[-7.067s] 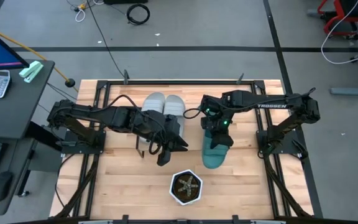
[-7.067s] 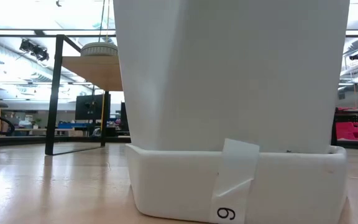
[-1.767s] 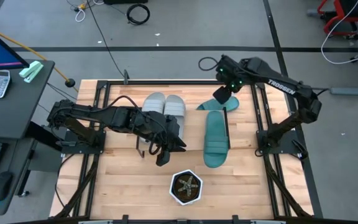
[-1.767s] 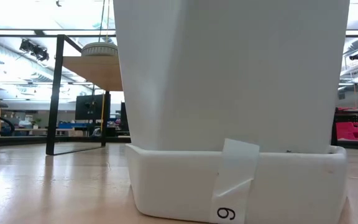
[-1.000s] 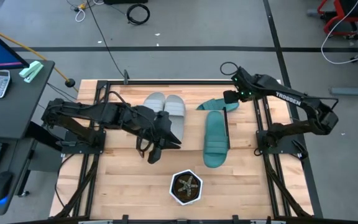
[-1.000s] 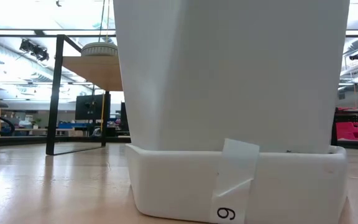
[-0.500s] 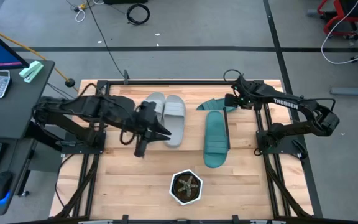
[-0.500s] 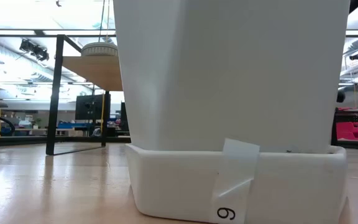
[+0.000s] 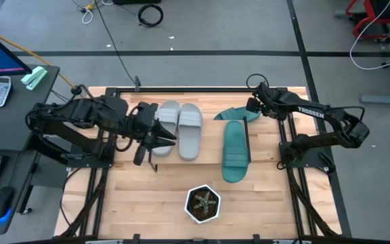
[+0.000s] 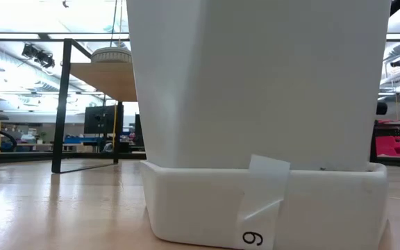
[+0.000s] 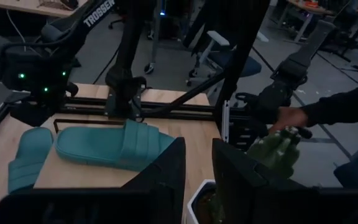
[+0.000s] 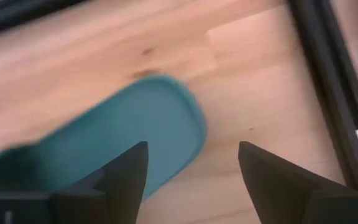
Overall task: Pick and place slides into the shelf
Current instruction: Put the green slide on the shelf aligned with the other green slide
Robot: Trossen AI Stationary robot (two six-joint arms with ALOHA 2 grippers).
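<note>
Two light grey slides [image 9: 170, 116] [image 9: 190, 123] lie side by side on the shelf's top board [image 9: 208, 146]. One teal slide [image 9: 235, 150] lies lengthwise on the board's right part. A second teal slide [image 9: 234, 114] lies crosswise at the shelf's far right corner. My right gripper [image 9: 250, 107] hovers open over that slide's right end [image 12: 148, 124], nothing between its fingers. My left gripper [image 9: 170, 137] stands at the left grey slide's near-left side, pointing toward the table's right. Its fingers [image 11: 197, 168] are a narrow gap apart and hold nothing.
A white hexagonal pot with a plant [image 9: 203, 205] stands near the front edge and fills the low view [image 10: 255, 104]. Black frame rails [image 9: 286, 129] run along the table's sides. A person's hand and dark sleeve [image 11: 294, 117] show beyond the table's front edge.
My left gripper has drawn back from the shelf's near side toward the table's left and far edges, and now stands beside the grey slides. The grey slides have stayed where they were.
</note>
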